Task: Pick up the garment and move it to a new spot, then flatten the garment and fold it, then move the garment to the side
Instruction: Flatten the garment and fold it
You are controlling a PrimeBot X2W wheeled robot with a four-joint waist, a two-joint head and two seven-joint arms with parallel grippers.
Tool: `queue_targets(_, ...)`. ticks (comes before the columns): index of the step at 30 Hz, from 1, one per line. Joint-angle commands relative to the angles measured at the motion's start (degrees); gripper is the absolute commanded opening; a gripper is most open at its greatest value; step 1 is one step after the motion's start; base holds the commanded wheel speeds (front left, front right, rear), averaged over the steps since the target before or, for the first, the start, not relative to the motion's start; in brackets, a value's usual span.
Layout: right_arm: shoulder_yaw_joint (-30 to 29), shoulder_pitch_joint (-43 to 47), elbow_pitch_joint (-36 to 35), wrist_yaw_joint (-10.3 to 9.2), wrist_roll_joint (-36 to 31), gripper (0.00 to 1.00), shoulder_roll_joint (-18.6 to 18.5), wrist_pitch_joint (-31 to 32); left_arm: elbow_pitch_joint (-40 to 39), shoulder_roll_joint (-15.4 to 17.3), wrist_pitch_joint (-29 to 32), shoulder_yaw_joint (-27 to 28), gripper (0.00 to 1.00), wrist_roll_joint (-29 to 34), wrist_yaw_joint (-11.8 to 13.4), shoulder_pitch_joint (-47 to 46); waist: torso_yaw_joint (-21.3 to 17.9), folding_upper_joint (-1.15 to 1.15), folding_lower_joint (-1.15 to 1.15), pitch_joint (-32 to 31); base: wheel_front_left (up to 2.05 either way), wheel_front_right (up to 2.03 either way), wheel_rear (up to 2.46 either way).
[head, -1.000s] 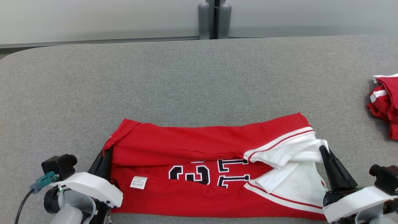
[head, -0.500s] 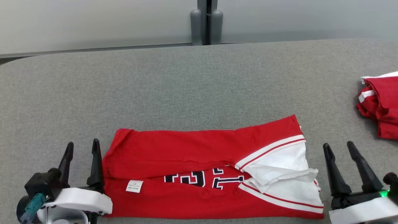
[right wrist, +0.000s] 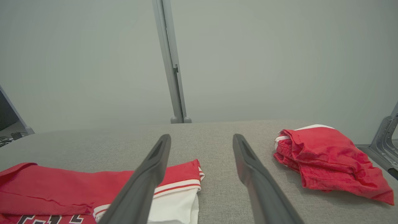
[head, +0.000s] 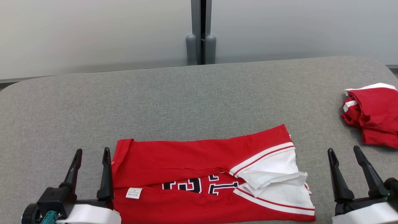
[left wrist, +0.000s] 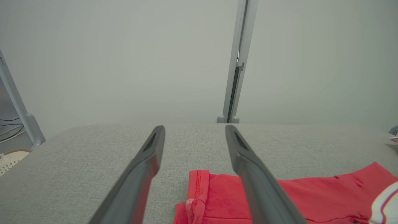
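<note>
Because the red jersey garment with white trim [head: 186, 158] is soft, light cloth, it would likely sag unless taken at both short ends. It lies folded near-centre on the grey fabric bench [head: 186, 93], between left end effector [head: 92, 151] and right end effector [head: 343, 148], both wide and empty.

Lab: grey padded table [head: 199, 93], partition panels [head: 93, 31]
</note>
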Motion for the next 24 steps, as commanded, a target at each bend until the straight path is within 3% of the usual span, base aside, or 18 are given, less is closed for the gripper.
queue_targets(1, -0.1, 0.2, 0.3, -0.01, 0.0, 1.0, -0.1, 0.0, 0.3, 0.5, 0.1, -0.1, 1.0, 0.4, -0.1, 0.1, 0.0, 0.0, 0.0, 0.0, 0.0, 0.0, 0.0)
queue_targets(17, -0.8, -0.9, 1.0, -0.01, 0.4, 1.0, -1.0, 0.8, -0.4, 0.7, 1.8, -1.0, 1.0, 0.5, 0.7, -1.6, 1.1, 0.0, 0.0, 1.6, 0.0, 0.0, 0.0)
queue_targets(24, 1.0, -3.5, 7.7, -0.01, 1.2, 1.0, -2.4, 1.5, -1.4, 0.0, 1.9, -2.1, 1.0, 1.7, 0.6, -4.6, 3.1, 0.0, 0.0, 5.6, 0.0, 0.0, 0.0)
